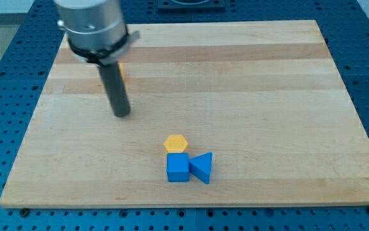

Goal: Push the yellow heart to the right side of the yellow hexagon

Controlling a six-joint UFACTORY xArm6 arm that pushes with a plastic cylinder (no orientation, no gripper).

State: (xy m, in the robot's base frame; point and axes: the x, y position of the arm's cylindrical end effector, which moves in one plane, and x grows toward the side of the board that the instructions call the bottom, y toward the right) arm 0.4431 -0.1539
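Note:
The yellow hexagon lies below the board's middle, touching the top of a blue cube. A sliver of yellow, likely the yellow heart, shows just right of the rod at the upper left; most of it is hidden behind the rod. My tip rests on the board at the view's left of centre, below that yellow sliver and up and left of the hexagon, apart from it.
A blue triangular block touches the blue cube's right side. The wooden board sits on a blue perforated table. The arm's grey flange hangs over the board's upper left corner.

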